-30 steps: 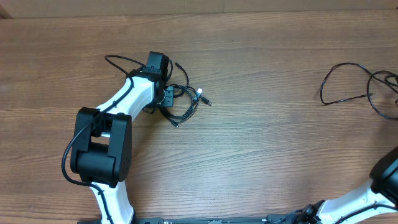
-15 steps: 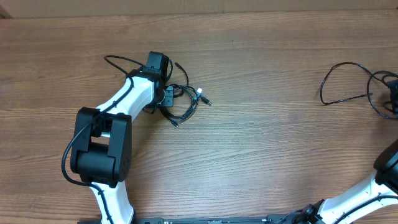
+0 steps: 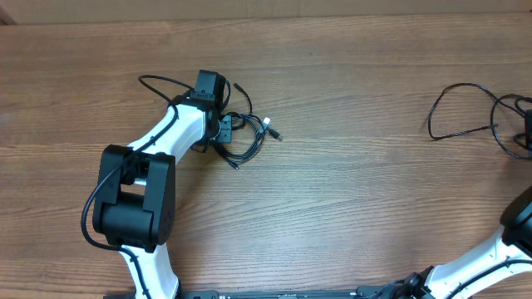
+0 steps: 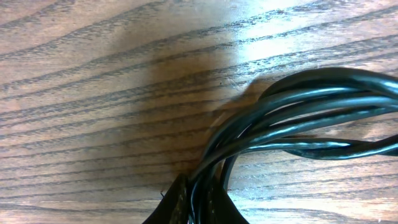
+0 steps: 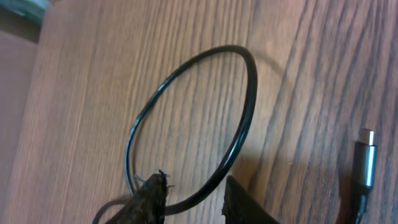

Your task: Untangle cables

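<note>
On the left of the wooden table point(image 3: 349, 191), the left gripper point(image 4: 199, 208) pinches the tangled cable bundle point(image 4: 298, 115). Far right, the right gripper point(image 5: 193, 190) stands spread astride a separate cable loop point(image 5: 252, 99), with a silver-tipped plug point(image 5: 365, 155) beside it.

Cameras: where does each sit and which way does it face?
Overhead: above the table, facing down; left arm and right arm show.
Left wrist: on that arm, facing the left gripper and cable bundle.
Right wrist: facing the right gripper astride a cable loop.
Shared: overhead and left wrist show the cable bundle.
</note>
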`<state>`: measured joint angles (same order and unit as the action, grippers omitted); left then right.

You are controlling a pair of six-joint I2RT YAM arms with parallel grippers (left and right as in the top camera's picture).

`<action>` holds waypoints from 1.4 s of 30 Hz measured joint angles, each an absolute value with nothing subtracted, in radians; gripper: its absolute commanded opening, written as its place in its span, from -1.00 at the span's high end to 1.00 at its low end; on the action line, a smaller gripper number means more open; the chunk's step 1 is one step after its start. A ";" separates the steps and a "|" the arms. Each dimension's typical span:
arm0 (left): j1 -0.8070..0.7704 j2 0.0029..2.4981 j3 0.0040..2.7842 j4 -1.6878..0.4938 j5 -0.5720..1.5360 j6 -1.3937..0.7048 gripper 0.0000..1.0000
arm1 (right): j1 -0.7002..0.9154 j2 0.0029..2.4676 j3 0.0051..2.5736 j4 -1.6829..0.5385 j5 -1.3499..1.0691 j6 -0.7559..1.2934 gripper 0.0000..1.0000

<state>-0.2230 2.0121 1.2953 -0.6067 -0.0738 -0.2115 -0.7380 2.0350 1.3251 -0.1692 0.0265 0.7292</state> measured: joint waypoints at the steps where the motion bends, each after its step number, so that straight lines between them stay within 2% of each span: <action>1: -0.223 2.012 1.295 -0.606 -0.074 -0.212 0.82 | -0.738 2.042 1.325 -0.170 0.027 0.727 0.70; 3: -0.223 2.012 1.295 -0.605 -0.075 -0.212 0.80 | -0.738 2.052 1.325 -0.170 0.026 0.736 0.92; 8: -0.223 2.012 1.295 -0.604 -0.076 -0.212 0.78 | -0.739 2.059 1.325 -0.139 -0.026 0.722 0.93; 15: -0.223 2.012 1.291 -0.587 -0.078 -0.212 0.76 | -0.733 2.059 1.325 -0.106 -0.346 0.659 0.92; 23: -0.223 2.012 1.291 -0.585 -0.081 -0.212 0.71 | -0.664 2.059 1.326 -0.213 -0.555 0.614 0.92; 26: -0.223 2.012 1.291 -0.584 -0.081 -0.212 0.74 | -0.645 2.059 1.326 -0.223 -0.577 0.604 0.53; 27: -0.223 2.012 1.290 -0.583 -0.081 -0.212 0.75 | -0.640 2.059 1.326 -0.218 -0.580 0.603 0.12; 28: -0.223 2.012 1.290 -0.581 -0.081 -0.212 0.76 | -0.635 2.059 1.326 -0.207 -0.585 0.607 -0.68; 29: -0.223 2.012 1.290 -0.580 -0.081 -0.212 0.75 | -0.634 2.059 1.326 -0.195 -0.587 0.602 -0.99; 34: -0.223 2.012 1.289 -0.578 -0.083 -0.211 0.69 | -0.634 2.059 1.374 -0.272 -0.597 0.592 -1.00; 38: -0.222 2.012 1.289 -0.568 -0.084 -0.210 0.67 | -0.630 2.054 1.495 -0.527 -0.577 0.532 -0.99; 42: -0.222 2.012 1.287 -0.551 -0.083 -0.210 0.77 | -0.607 2.033 1.578 -0.775 -0.556 0.484 -0.99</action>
